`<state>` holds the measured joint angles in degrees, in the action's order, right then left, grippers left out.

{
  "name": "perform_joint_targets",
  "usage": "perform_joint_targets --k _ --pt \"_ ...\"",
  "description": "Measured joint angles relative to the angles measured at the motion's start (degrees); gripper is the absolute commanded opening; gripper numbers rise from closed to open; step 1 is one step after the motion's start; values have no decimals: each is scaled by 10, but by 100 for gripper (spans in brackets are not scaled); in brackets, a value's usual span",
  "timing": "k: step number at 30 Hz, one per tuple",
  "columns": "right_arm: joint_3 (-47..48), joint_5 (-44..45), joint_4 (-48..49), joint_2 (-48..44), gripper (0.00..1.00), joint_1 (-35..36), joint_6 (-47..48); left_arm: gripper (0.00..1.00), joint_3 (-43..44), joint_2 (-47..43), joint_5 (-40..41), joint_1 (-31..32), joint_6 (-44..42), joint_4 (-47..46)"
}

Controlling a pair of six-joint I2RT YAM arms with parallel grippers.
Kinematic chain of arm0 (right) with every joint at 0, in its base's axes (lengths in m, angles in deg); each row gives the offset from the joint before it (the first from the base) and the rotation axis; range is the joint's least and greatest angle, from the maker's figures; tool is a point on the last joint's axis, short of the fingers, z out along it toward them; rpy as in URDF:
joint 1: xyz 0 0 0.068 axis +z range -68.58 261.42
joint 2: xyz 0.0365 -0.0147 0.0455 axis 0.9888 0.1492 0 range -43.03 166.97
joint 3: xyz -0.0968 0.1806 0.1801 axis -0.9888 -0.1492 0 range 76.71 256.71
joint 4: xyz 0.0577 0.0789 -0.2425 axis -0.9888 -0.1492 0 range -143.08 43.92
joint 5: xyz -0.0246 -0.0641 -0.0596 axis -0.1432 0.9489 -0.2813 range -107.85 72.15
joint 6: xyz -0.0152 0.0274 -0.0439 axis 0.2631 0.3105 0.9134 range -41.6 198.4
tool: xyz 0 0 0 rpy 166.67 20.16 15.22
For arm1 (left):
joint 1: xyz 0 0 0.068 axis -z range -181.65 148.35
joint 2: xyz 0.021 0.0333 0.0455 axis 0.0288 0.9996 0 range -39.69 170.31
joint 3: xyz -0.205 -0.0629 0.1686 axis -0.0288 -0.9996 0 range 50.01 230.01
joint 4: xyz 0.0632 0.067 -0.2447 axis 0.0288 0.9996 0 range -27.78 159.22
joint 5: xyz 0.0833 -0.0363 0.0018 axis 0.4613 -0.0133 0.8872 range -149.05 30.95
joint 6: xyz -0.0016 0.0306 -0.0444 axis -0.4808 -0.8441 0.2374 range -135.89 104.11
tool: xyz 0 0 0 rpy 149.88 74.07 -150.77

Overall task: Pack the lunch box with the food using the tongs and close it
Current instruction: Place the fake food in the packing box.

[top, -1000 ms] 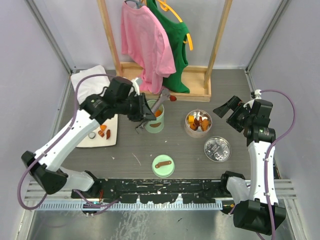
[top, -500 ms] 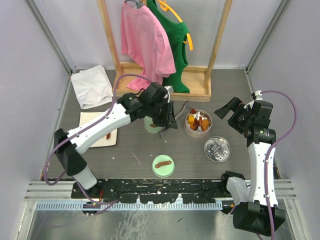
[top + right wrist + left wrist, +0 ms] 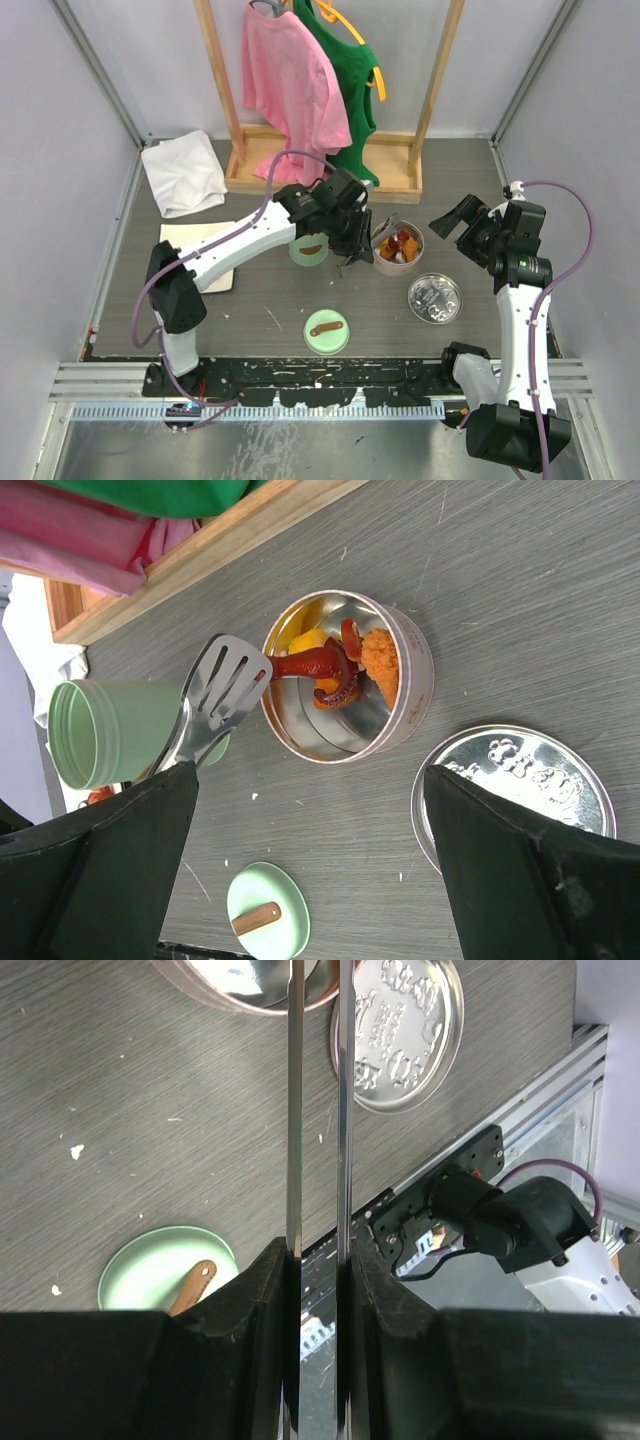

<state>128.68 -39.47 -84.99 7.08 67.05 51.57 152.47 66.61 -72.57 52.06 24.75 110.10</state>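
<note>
Tongs (image 3: 222,712), pinched between the left jaws, reach the tin's (image 3: 412,692) left rim; advise centring tips over it before opening; right jaws spread.

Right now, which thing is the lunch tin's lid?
Find the wooden clothes rack at the back. Before its right post sits a round metal tin of orange and red food; beside it, nearer the front, lies the silver lid. It is a shiny embossed disc, unlike the pale green lid with a brown handle.

Pale walls (image 3: 60,150) enclose a dark grey table (image 3: 270,300) and wooden rack (image 3: 400,185).
</note>
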Motion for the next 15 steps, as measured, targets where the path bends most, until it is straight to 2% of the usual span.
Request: perform_joint_targets --k 9,15 --pt "0 1 0 0 100 0 0 14 30 22 -7 3 -16 45" --pt "0 1 0 0 100 0 0 30 58 52 -12 4 -27 67"
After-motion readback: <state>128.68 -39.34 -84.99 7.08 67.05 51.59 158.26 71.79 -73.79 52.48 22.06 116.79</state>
